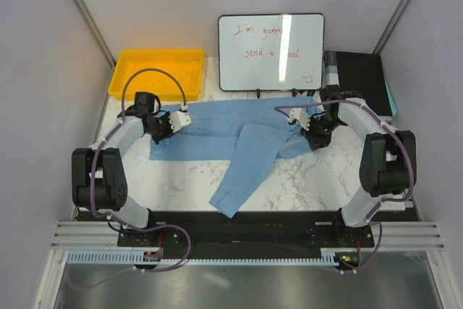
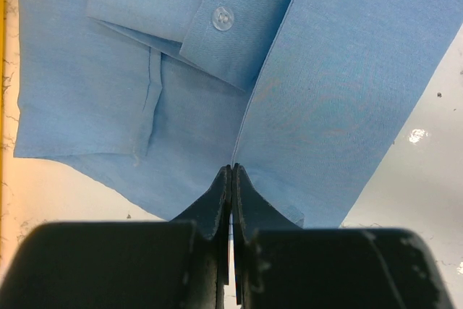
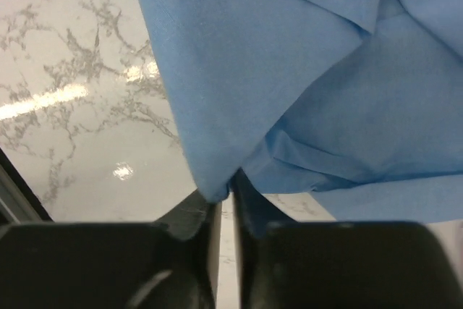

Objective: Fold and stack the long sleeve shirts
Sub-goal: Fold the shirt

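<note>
Top external, yellow tray (image 1: 155, 59), shirt (image 1: 217, 132) (outside it)

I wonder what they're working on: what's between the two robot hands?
The light blue shirt lies between the left gripper and right gripper, clearest in the top view.

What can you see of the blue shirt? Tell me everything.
The shirt is thin light-blue cloth, spread crosswise and partly folded on the marble table. A long part, likely a sleeve, trails toward the arms. A cuff with a clear button lies folded over the body. The left gripper is shut on one edge, and the right gripper pinches a fold at the other end.
</note>
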{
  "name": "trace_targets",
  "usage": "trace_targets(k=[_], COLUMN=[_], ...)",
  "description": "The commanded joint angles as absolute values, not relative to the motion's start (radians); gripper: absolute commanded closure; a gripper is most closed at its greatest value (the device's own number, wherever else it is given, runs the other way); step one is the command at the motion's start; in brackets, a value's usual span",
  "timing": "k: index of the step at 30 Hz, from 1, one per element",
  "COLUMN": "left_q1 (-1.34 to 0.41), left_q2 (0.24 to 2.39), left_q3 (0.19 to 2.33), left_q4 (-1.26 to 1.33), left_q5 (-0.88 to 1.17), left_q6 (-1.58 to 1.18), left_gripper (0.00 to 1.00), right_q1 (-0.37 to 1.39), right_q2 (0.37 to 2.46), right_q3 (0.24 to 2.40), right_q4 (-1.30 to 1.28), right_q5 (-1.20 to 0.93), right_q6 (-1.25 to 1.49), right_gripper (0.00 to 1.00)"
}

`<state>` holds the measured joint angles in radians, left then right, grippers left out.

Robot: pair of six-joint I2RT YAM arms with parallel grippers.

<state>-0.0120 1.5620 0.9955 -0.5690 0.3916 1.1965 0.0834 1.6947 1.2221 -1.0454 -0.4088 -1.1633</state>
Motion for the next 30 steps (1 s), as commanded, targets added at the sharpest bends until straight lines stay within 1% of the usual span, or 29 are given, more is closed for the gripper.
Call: trace_targets(k=[1,2,3,8,11,13,14,16,17,18,20,21,23,24,27,29,30], left_q1=[-0.002,-0.002,0.029,0.074,0.084,0.086,0.086,0.086,0.086,0.086,0.086,0.087,0.094,0.094,0.094,0.094,0.092], left_q2=[1.545,1.533,1.526,1.532,1.549,1.557,1.559,1.565,1.565,1.566,1.559,1.555,1.539,1.534,1.535,1.536,1.529], left_q3=[0.989,0.986,0.983,1.005,1.012,1.006,1.005,1.006,1.008,1.008,1.0,1.0,1.008,1.011,1.051,1.087,1.113], left_q4=[-0.558,-0.56,-0.56,-0.571,-0.575,-0.575,-0.577,-0.575,-0.577,-0.58,-0.583,-0.592,-0.604,-0.613,-0.649,-0.681,-0.696], left_q5=[0.368,0.37,0.37,0.37,0.373,0.38,0.387,0.39,0.387,0.379,0.367,0.365,0.373,0.388,0.428,0.458,0.524], left_q6=[1.18,1.184,1.192,1.204,1.21,1.215,1.213,1.213,1.21,1.209,1.216,1.219,1.221,1.22,1.191,1.157,1.108], left_gripper=[0.98,0.98,0.98,0.98,0.98,0.98,0.98,0.97,0.94,0.91,0.85,0.79,0.75,0.7,0.64,0.63,0.62], right_q1=[0.065,0.054,0.045,0.005,-0.025,-0.023,-0.02,-0.012,-0.011,-0.009,-0.011,-0.017,-0.028,-0.032,-0.035,-0.037,-0.038], right_q2=[1.72,1.72,1.72,1.759,1.799,1.83,1.857,1.89,1.917,1.928,1.947,1.945,1.945,1.951,2.006,2.054,2.068], right_q3=[1.247,1.253,1.259,1.308,1.35,1.387,1.426,1.468,1.494,1.503,1.506,1.503,1.514,1.528,1.624,1.699,1.718], right_q4=[-0.999,-1.02,-1.037,-1.164,-1.193,-1.212,-1.222,-1.236,-1.256,-1.268,-1.298,-1.301,-1.31,-1.316,-1.37,-1.429,-1.443], right_q5=[-0.393,-0.385,-0.385,-0.359,-0.357,-0.392,-0.402,-0.419,-0.419,-0.417,-0.396,-0.39,-0.399,-0.408,-0.5,-0.547,-0.58], right_q6=[-1.121,-1.13,-1.144,-1.212,-1.203,-1.181,-1.164,-1.125,-1.114,-1.109,-1.117,-1.118,-1.114,-1.102,-1.039,-1.006,-0.997], right_gripper=[0.97,1.0,1.0,1.0,1.0,0.99,0.82,0.59,0.39,0.33,0.29,0.28,0.28,0.27,0.27,0.28,0.28])
